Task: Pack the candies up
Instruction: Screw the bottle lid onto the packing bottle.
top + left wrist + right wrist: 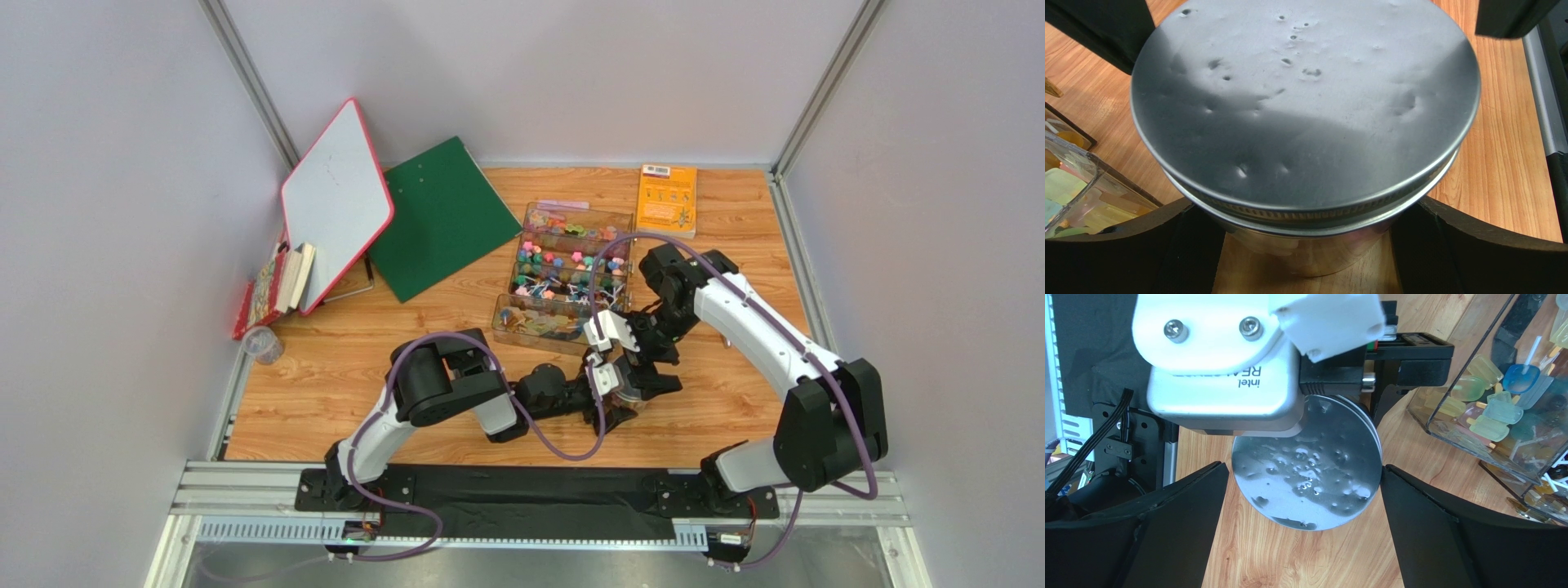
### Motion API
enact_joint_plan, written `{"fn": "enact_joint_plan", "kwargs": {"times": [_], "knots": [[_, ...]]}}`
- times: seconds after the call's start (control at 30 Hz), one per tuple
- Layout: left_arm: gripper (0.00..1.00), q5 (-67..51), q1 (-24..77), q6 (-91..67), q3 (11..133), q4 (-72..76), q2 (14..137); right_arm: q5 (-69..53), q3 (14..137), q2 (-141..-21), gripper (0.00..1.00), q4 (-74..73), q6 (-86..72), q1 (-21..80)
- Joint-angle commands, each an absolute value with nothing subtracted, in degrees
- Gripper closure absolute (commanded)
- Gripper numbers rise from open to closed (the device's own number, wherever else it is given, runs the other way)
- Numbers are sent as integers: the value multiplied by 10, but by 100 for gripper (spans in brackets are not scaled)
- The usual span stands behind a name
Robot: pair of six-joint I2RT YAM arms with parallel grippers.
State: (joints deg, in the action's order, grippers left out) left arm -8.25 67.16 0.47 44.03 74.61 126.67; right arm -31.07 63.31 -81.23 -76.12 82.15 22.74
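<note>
A jar with a dented silver lid (1303,104) stands on the wooden table. My left gripper (1306,248) is shut on it, one dark finger (1125,257) on each side below the lid. In the top view my left gripper (617,392) hides most of the jar. My right gripper (1304,496) is open, hovering over the lid (1309,462) with its fingers (1149,533) wide apart and clear of it; in the top view the right gripper (644,365) is just above the left one. The candies (562,263) fill a clear compartment box (525,222), also seen in the right wrist view (1496,410).
An orange booklet (667,199) lies at the back right. A green clipboard (442,214), a tilted red-framed whiteboard (335,202), stacked books (276,284) and a small clear cup (260,346) are at the left. The box (1069,196) stands close behind the jar, a little to the left.
</note>
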Motion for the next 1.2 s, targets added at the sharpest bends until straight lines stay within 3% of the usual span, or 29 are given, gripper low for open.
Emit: {"fn": "enact_joint_plan", "kwargs": {"times": [0.0, 0.3, 0.87, 1.17], "knots": [[100, -33, 662, 50, 417, 570, 1317, -295, 604, -786, 0, -924, 809, 230], [100, -50, 651, 32, 420, 570, 1322, -239, 543, -704, 0, -938, 807, 230], [100, -46, 650, 33, 425, 567, 1332, -200, 542, -620, 0, -955, 765, 224], [100, -57, 658, 43, 424, 563, 1326, -252, 653, -705, 0, -896, 786, 188]]}}
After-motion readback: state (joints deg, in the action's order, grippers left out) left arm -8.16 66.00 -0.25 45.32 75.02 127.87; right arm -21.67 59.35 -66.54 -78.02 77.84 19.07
